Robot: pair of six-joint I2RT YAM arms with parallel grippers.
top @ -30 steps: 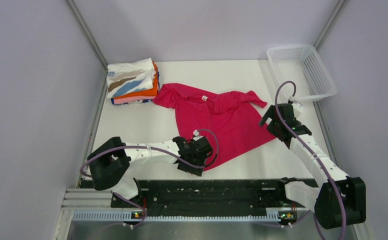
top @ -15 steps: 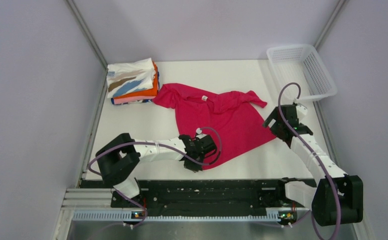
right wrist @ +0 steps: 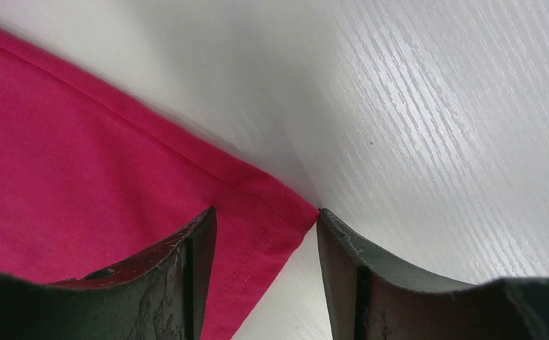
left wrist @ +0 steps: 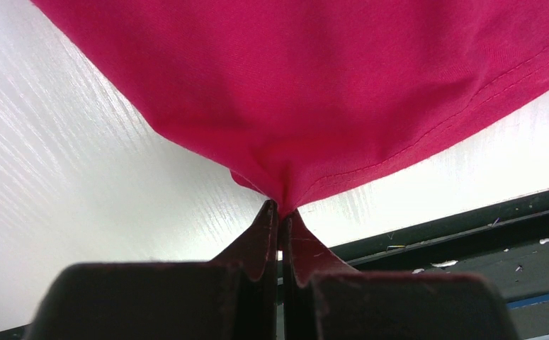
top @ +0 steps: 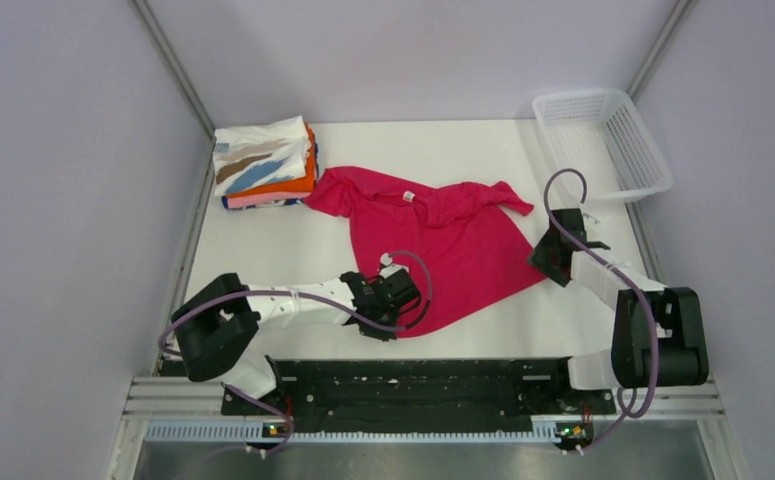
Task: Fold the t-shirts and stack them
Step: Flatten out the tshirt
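Observation:
A magenta-red t-shirt [top: 443, 245] lies spread on the white table, collar toward the back. My left gripper [top: 403, 322] is shut on its near hem; in the left wrist view the cloth [left wrist: 307, 106] bunches into the pinched fingertips [left wrist: 280, 209]. My right gripper [top: 546, 262] stands open at the shirt's right hem corner [right wrist: 285, 209], which lies between the fingers [right wrist: 200, 241] without being pinched. Folded t-shirts [top: 263, 165] are stacked at the back left, a white one with tan and blue streaks on top, orange and pink below.
A white mesh basket [top: 603, 140] stands at the back right corner. Enclosure walls close in on both sides. A black rail [top: 413, 380] runs along the near edge between the arm bases.
The left gripper closed on the shirt's near hem and bunched it. The right arm came down to the right hem corner, its fingers narrowing around it.

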